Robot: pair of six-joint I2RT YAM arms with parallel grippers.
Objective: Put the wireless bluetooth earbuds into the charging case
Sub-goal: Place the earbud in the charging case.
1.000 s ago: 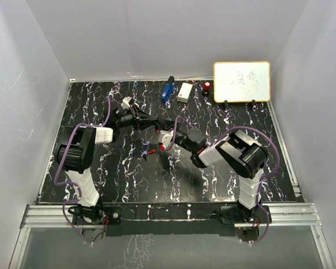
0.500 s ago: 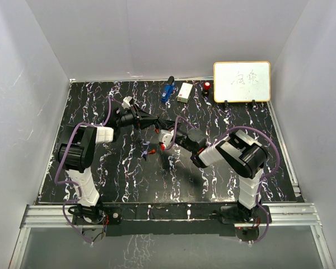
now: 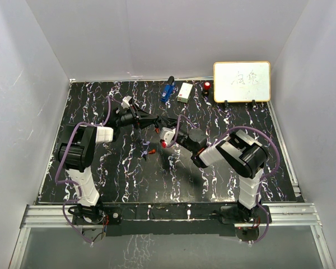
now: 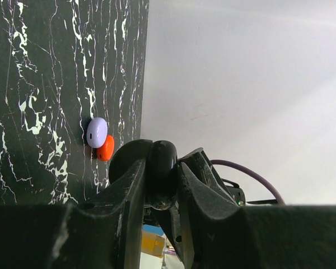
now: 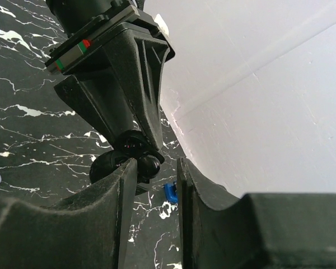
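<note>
From above, the two arms meet over the middle of the bench [image 3: 101,168], the left pincer [image 3: 152,121] and right pincer [image 3: 166,126] tip to tip. Two loose wireless bluetooth earbuds lie on the bench just toward the near edge from that meeting point: a purple earbud [image 3: 144,150] and a red earbud [image 3: 152,151], touching or nearly so. They are too small here to read a stem or long axis. Both pincers are about equally near them.

The left wrist view shows the left pincer clamped on a dark, glossy rounded piece, most likely the charging case [image 4: 162,159], held off the bench. Its inside is hidden, so whether it holds a bud cannot be told. The purple and red buds lie side by side on the bench beyond it, rounded heads showing.

In the right wrist view the right pincer [image 5: 155,166] stands with its jaws parted. The case [image 5: 140,159] sits between them against one finger, with a gap on the other side, so nothing is gripped. Being the free pincer, it looks the likelier one to fetch the loose buds, which lie below it and toward the near edge.
</note>
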